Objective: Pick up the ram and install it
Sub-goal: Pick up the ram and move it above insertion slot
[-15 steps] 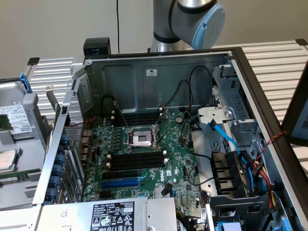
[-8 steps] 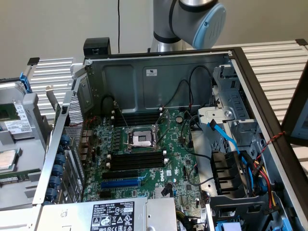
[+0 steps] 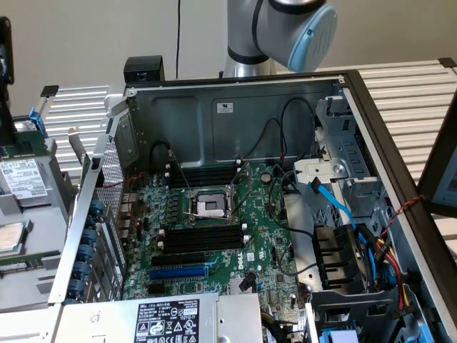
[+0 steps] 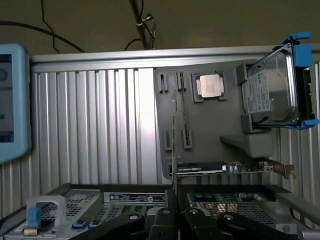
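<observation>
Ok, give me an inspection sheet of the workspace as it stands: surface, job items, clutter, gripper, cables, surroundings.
Surface: ribbed metal table, grey parts tray on it.
Job's things: the ram, edge-on, held in the gripper; black memory slots look empty.
Clutter: hard drive, processor chip and expansion card on the tray.
Gripper: shut on the ram.
Cables: blue cable and black leads inside the open computer case.
Surroundings: plain wall behind the table.
</observation>
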You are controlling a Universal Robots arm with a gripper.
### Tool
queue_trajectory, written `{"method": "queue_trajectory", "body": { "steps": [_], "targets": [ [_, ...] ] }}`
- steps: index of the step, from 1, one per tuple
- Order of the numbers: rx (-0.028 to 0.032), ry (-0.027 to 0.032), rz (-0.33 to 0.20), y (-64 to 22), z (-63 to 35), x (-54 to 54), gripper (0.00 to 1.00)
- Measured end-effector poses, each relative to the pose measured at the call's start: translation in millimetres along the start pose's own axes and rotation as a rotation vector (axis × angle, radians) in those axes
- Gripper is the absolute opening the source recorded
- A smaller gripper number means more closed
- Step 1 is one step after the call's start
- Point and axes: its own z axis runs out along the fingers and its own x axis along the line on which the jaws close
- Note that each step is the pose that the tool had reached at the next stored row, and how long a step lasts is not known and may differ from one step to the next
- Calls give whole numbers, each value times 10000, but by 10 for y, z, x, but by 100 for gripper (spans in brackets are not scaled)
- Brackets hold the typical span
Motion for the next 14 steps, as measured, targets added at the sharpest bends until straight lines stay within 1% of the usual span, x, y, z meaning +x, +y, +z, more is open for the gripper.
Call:
{"method": "queue_trajectory", "body": {
  "steps": [2, 5, 8, 14],
  "targets": [
    [-36, -55, -1, -68, -4, -4, 13],
    [-113, -152, -6, -161, -7, -8, 13],
    [-176, -236, -9, -260, -13, -13, 13],
    [-266, -354, -14, -476, -30, -23, 13]
  ]
}}
